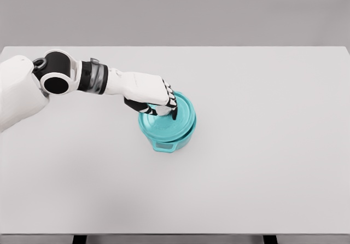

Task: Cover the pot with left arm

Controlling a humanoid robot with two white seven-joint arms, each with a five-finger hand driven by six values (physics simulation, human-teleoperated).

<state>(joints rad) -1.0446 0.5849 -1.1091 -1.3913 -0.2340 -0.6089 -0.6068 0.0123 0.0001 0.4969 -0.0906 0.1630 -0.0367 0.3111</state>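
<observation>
Teal lid (164,125) under left hand (156,104)

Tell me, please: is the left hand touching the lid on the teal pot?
Touching. In the head view, the left hand has its fingers closed around the lid knob, atop the teal pot.

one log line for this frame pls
left hand: shut on lid knob | lid: on teal pot, slightly offset | table: white | right arm: not in view
</observation>
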